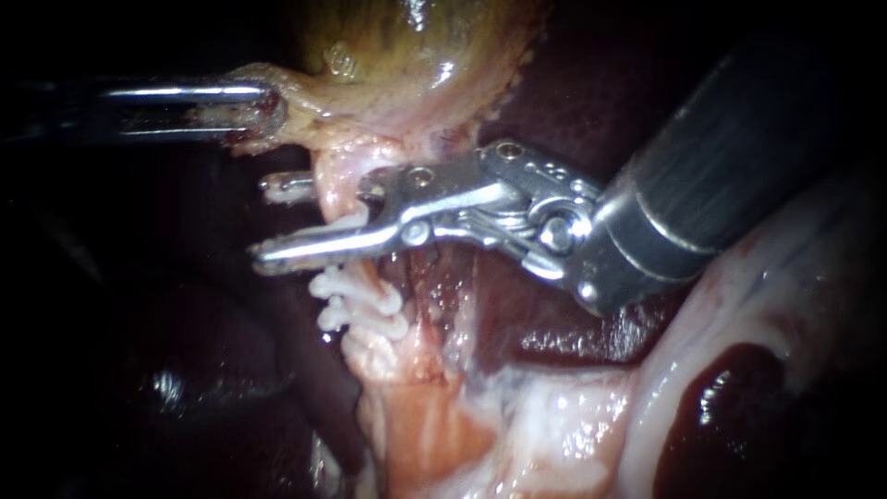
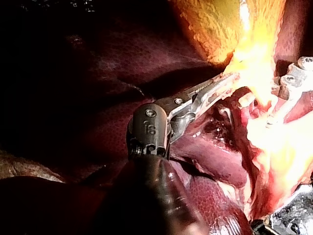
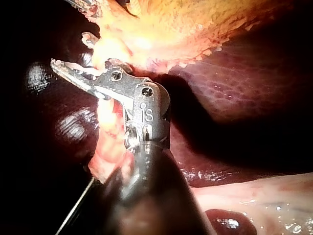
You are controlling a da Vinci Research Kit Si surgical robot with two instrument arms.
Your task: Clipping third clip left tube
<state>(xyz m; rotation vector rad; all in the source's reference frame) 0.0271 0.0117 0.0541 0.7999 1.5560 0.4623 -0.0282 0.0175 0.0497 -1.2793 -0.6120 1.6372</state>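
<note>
The gallbladder (image 1: 397, 46), upper middle of the frame, is mottled olive-yellow with white glints. The tube (image 1: 334, 176) below it is pale pink, and the ribbed clips (image 1: 358, 300) on it are white. The liver (image 1: 536, 314) is dark maroon. The right instrument (image 1: 263, 220) has bright silver jaws and a dark grey shaft; the left instrument (image 1: 268, 106) is silver, smeared dark red. The tissue at lower right (image 1: 573, 416) is creamy white and pink.

**Surgical bench, close to tissue**

Wet dark-red liver (image 1: 554, 337), a yellow-green gallbladder (image 1: 407, 46) and a pale tube (image 1: 370, 356) bearing white clips (image 1: 360, 300) lie brightly lit, with the left instrument (image 1: 263, 106) and right instrument (image 1: 268, 222), slender and metal, at them.
</note>
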